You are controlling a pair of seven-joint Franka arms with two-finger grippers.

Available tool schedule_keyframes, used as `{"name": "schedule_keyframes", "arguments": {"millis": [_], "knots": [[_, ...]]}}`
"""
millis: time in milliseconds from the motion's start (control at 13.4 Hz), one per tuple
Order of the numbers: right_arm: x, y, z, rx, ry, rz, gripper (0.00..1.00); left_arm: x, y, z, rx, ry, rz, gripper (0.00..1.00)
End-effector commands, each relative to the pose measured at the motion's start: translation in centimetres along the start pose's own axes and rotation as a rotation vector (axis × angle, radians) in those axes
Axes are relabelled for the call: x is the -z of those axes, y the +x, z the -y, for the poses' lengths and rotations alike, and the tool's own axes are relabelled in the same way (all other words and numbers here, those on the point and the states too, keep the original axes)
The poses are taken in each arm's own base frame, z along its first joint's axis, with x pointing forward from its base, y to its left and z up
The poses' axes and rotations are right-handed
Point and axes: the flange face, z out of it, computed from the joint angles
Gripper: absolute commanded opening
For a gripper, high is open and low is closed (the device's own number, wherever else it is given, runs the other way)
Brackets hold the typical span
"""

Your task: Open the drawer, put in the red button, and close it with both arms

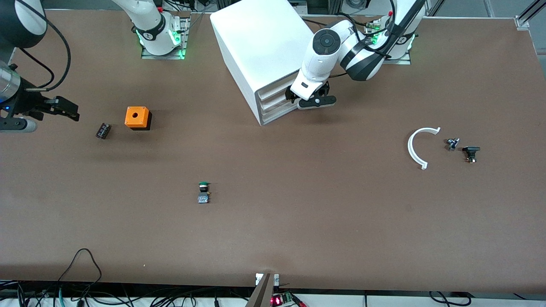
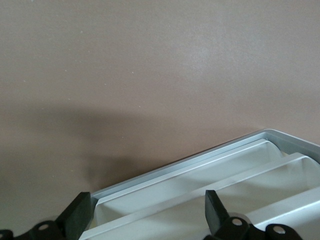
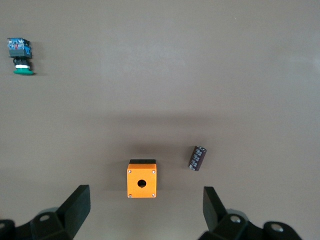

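The left gripper (image 1: 308, 96), jaws spread, hovered at the big white cabinet's 3 closed fronts, needing a square hook on the lowermost drawer (image 1: 279, 114), while the waiting right gripper (image 1: 64, 108) hung open; the red button apparently lay unseen.

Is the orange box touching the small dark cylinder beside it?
Apart. The right wrist view shows bare table between the orange box and the dark cylinder.

Gripper: right gripper (image 3: 145, 212) open, fingers (image 3: 80, 202) spread wide over the table (image 3: 210, 75)
Orange box (image 3: 142, 180): on the table, well below the fingers
Black part (image 3: 197, 158): just beside the box
Green button (image 3: 20, 56): well apart, on its side
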Motion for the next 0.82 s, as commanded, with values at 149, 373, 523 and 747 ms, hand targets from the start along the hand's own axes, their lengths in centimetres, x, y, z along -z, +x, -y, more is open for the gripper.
{"name": "schedule_keyframes", "arguments": {"millis": [149,373,523,747], "knots": [[-0.2,-2.3,-0.5,-0.009,0.033,-0.011,1.00,6.2,7.2,5.1,0.152,-0.001,-0.131,1.00],[0.8,-2.0,-1.0,-0.017,0.032,0.002,1.00,12.4,14.1,9.7,0.172,-0.010,-0.195,1.00],[2.7,-2.0,-1.5,-0.027,0.032,-0.011,1.00,17.0,17.3,13.2,0.089,0.029,-0.187,1.00],[3.7,-2.0,-1.6,-0.028,0.031,-0.028,1.00,23.7,20.3,18.2,-0.001,0.067,-0.156,1.00]]}}
